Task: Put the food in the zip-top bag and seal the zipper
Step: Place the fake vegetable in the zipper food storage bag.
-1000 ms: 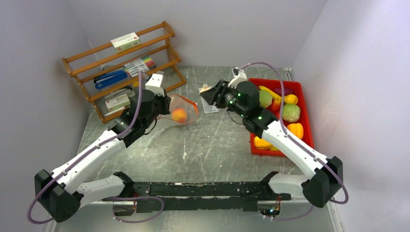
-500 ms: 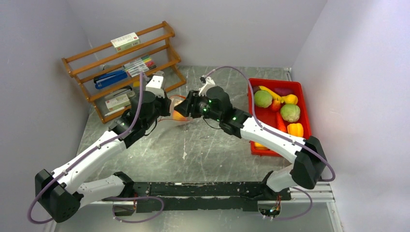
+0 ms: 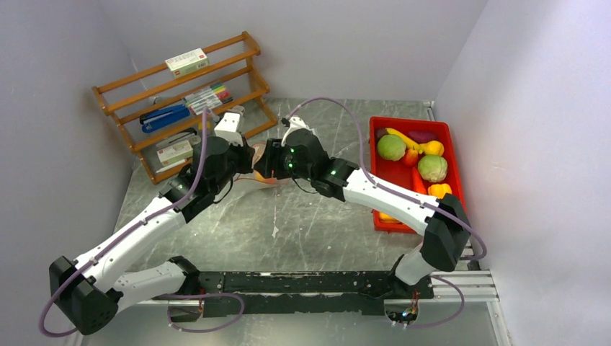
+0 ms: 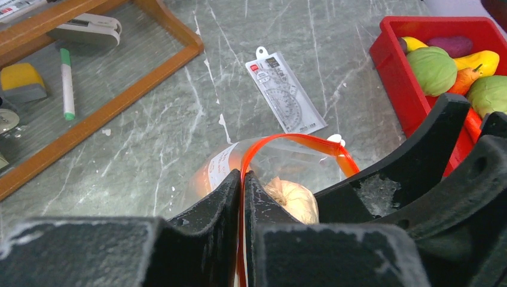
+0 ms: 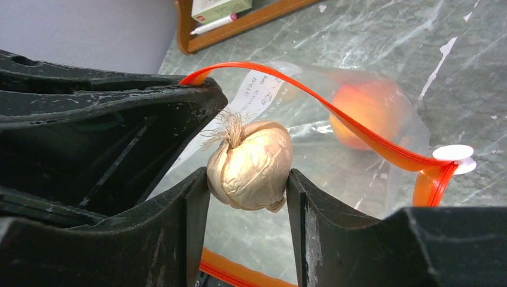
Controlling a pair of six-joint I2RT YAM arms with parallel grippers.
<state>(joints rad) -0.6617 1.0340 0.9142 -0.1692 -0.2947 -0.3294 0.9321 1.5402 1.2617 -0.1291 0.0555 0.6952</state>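
My left gripper (image 4: 243, 179) is shut on the red-orange zipper (image 4: 299, 139) and holds the clear zip-top bag (image 5: 382, 89) up with its mouth open. A peach ball (image 5: 365, 110) lies inside the bag. My right gripper (image 5: 248, 179) is opening around a beige garlic-shaped toy (image 5: 251, 164) at the bag's mouth inside the zipper loop (image 5: 359, 134). In the top view the two grippers meet, left (image 3: 246, 160) and right (image 3: 269, 160), and hide most of the bag. More food lies in the red tray (image 3: 374, 137): green balls (image 3: 391, 147), a yellow pepper (image 3: 440, 192), a banana.
A wooden rack (image 3: 180, 101) with markers and boxes stands at the back left. A flat white printed packet (image 4: 286, 98) lies on the table beyond the bag. The red tray also shows at the right of the left wrist view (image 4: 394, 66).
My right arm has swung left from beside the red tray to the bag's mouth, carrying the beige toy. The left gripper has kept hold of the zipper, almost still.
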